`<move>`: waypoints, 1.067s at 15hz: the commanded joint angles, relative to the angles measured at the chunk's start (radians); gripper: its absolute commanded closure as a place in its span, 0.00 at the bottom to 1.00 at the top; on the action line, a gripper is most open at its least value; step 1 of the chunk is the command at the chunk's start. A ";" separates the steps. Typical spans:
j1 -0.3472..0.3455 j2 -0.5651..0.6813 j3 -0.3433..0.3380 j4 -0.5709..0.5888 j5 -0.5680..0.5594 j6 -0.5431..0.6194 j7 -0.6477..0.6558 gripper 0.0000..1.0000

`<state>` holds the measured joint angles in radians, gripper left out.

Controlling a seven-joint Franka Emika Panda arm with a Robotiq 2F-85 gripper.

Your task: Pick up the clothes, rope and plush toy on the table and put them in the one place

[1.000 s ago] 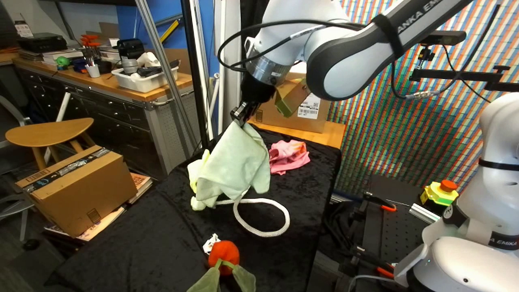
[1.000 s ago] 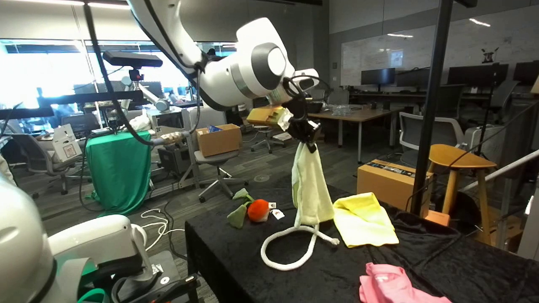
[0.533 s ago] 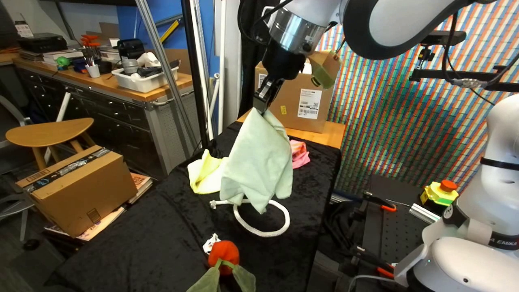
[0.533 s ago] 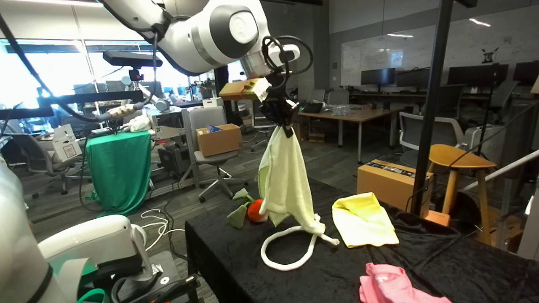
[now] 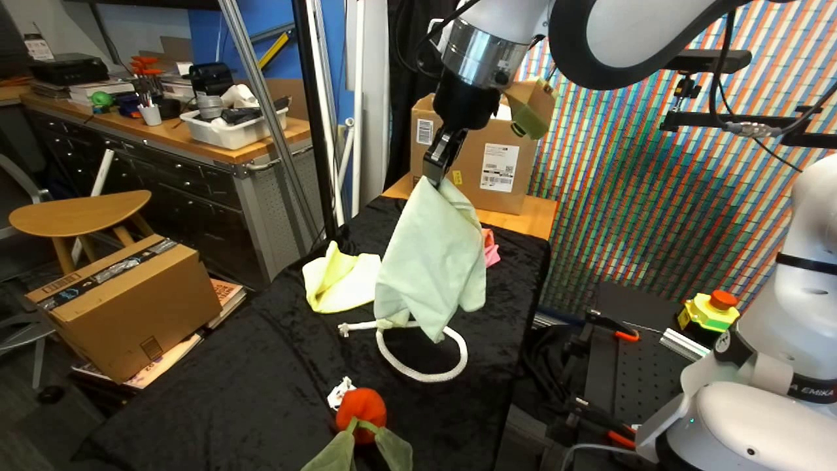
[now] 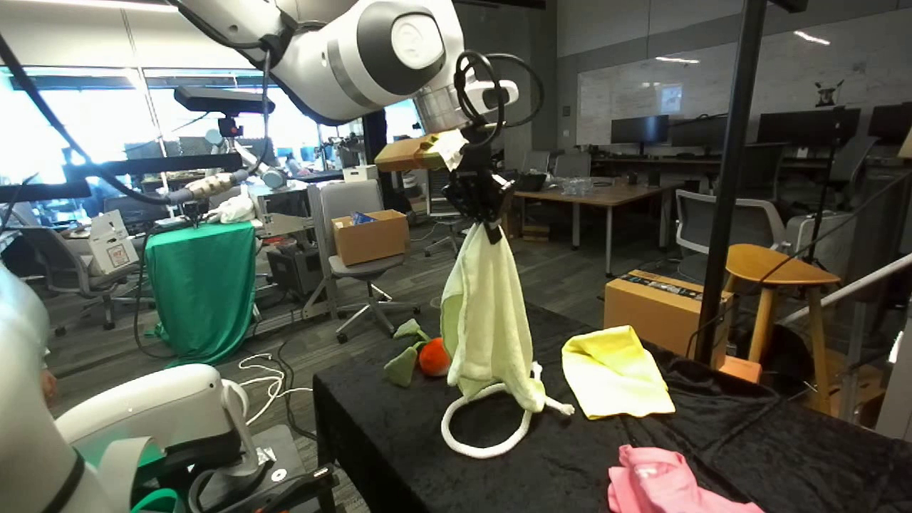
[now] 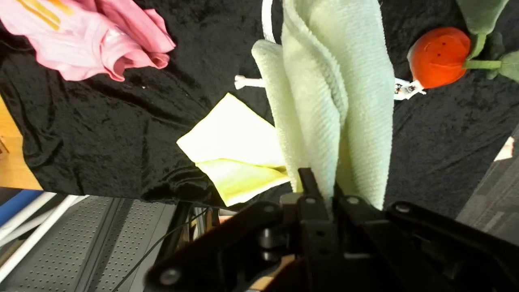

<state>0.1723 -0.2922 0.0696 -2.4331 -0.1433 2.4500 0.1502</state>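
Limp, pale green towelling cloth held above a black velvet-covered bench

In the wrist view we see the black metal end effector clamped on the cloth's gathered top. Over the last second it has carried the cloth away from the folded, bright yellow fabric square, which now shows almost whole in an exterior view. The green hem hangs over the looped, white woven rope; we cannot tell whether they touch. Near the rope lies the round, orange-red plush toy with green leaves; the crumpled, pink fabric garment lies well apart from the toy. For the task, we judge one item in transit and four waiting. We cannot tell which spot is meant; setting down here could bury the rope.
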 commanded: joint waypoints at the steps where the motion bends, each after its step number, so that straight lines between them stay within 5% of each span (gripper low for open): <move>1: -0.028 0.034 0.020 0.034 0.025 -0.034 -0.050 0.63; 9: -0.039 0.091 0.020 0.066 0.017 -0.037 -0.059 0.03; 16: -0.062 0.314 0.029 0.178 -0.021 0.091 0.049 0.00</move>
<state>0.1350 -0.1066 0.0772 -2.3488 -0.1467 2.4904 0.1339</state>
